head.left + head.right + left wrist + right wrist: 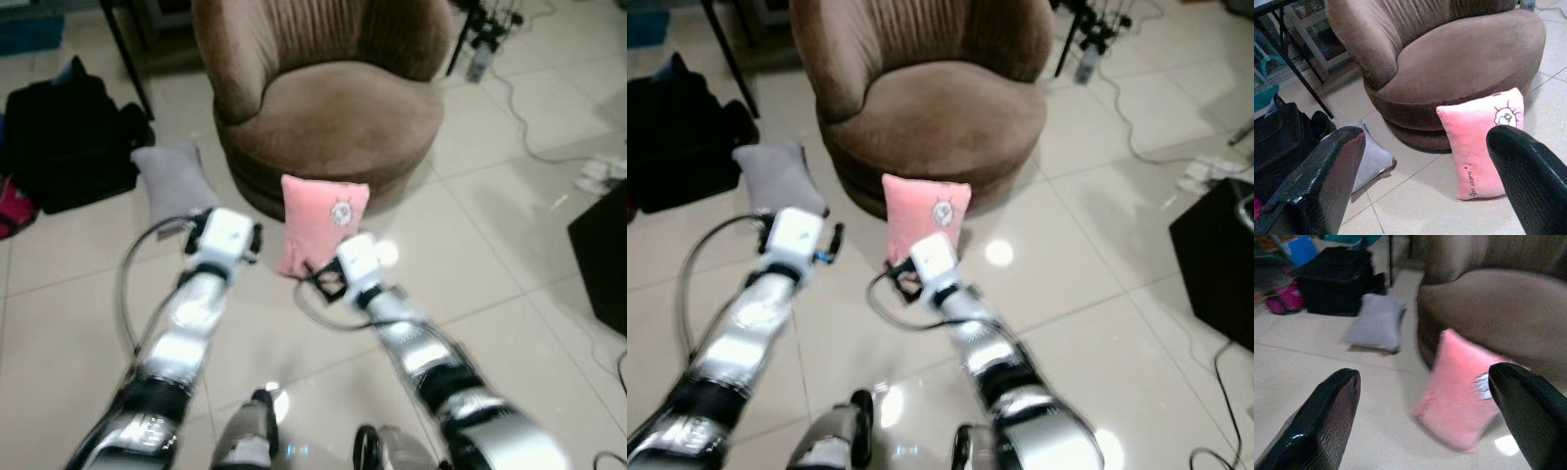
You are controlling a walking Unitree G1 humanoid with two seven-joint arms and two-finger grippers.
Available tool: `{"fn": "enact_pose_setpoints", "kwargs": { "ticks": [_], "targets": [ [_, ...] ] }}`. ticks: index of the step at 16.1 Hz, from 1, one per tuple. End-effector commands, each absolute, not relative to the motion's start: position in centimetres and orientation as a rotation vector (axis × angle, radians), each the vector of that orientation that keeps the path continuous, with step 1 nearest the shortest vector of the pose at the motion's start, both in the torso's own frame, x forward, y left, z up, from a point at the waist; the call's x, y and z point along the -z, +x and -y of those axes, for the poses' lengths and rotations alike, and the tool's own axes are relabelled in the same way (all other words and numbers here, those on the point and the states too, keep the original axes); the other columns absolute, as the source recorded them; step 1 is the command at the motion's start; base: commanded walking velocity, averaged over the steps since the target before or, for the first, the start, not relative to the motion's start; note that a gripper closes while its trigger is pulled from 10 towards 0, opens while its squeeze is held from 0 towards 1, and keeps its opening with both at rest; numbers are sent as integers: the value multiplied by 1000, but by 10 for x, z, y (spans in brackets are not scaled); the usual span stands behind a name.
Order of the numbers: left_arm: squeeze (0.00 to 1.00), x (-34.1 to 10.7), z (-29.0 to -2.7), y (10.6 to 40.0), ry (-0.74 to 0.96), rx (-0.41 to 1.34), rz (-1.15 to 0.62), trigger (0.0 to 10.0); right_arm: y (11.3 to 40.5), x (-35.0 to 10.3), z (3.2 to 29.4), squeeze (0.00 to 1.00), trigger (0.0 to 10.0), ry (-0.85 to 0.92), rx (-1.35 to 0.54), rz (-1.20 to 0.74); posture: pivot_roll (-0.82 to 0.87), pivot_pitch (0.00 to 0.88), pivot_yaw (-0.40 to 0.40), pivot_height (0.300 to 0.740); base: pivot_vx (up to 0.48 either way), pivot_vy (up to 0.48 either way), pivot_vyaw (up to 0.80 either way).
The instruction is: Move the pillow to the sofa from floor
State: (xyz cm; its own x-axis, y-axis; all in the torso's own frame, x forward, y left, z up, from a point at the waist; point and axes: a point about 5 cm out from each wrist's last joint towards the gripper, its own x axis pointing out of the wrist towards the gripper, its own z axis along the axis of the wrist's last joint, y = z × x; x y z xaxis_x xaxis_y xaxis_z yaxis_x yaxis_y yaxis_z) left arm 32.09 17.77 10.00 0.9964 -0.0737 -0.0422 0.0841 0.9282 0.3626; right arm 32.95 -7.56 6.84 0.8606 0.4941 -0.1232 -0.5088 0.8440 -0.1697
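A pink pillow (323,220) with a small cartoon print stands on edge on the tiled floor, leaning against the base of the round brown sofa chair (333,108). Both silver arms reach forward toward it. My left gripper (1425,139) is open, its fingers (1327,181) spread wide, still short of the pillow (1481,147) and left of it. My right gripper (1425,374) is open too, just in front of the pink pillow (1459,401) without touching it. A grey pillow (174,181) lies on the floor to the left of the sofa.
A black bag (69,137) sits on the floor at the far left beside a dark table leg (127,59). A black box (602,255) stands at the right edge. Cables (529,127) and a bottle (478,61) lie behind the sofa on the right.
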Motion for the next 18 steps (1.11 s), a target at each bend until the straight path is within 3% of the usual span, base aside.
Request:
{"fn": "enact_pose_setpoints", "kwargs": {
  "ticks": [1,4,5,8,12,18],
  "targets": [
    [0,-91,-204,306,335,61,-84,10000,323,-57,100,0,10000,-210,-527,-122,101,227,-63,740,0,0,0],
    [0,-66,-226,271,313,154,-213,10000,301,-32,131,0,10000,-234,-561,-227,109,233,-72,740,0,0,0],
    [0,-46,-243,236,308,220,-326,10000,271,-5,145,0,10000,-245,-599,-334,111,240,-76,740,0,0,0],
    [0,-41,-238,216,258,269,-338,10000,244,14,152,0,10000,-234,-608,-409,108,240,-83,740,0,0,0],
    [0,-55,-225,225,245,267,-269,10000,243,12,143,0,10000,-189,-604,-405,101,229,-89,740,0,0,0],
    [0,-65,-222,240,293,226,-225,10000,251,2,133,0,10000,-166,-608,-369,91,235,-84,740,438,0,0]
  ]
}}
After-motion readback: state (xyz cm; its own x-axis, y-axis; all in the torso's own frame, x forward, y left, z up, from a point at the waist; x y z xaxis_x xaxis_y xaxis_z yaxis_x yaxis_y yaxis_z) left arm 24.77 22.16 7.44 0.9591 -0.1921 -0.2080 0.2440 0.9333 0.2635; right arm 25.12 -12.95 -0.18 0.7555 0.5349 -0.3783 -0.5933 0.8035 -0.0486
